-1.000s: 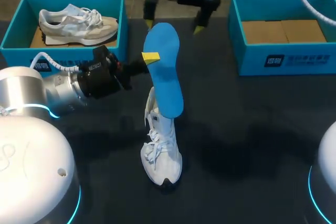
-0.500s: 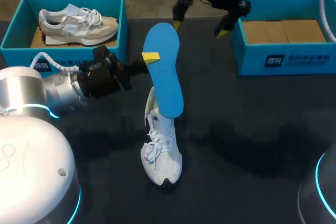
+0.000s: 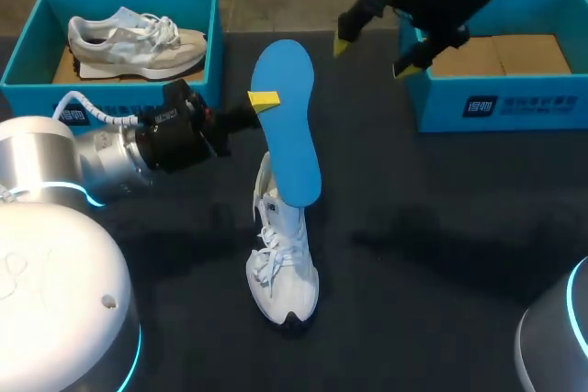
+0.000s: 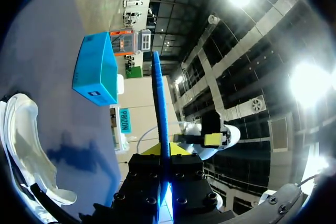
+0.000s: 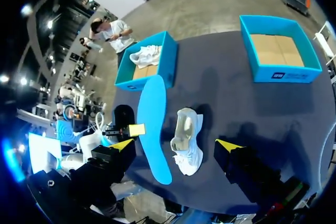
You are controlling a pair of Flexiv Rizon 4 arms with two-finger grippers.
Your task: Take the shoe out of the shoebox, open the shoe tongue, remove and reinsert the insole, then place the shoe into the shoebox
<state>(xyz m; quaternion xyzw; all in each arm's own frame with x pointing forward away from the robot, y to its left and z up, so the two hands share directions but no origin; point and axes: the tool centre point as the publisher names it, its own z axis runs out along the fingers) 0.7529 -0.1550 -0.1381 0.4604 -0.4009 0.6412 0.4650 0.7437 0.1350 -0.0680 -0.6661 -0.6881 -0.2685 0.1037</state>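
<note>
Since a second earlier, our right gripper had swung from behind the insole across to the left wall of the right box, its fingers spread wide and empty. Our left gripper stayed clamped on the blue insole's edge, holding it roughly flat above the white shoe, which stood on the table, well apart from that box. We judged reinsertion came next: the insole's free end should enter the shoe's opening first, with the right gripper steadying the shoe against sliding.
</note>
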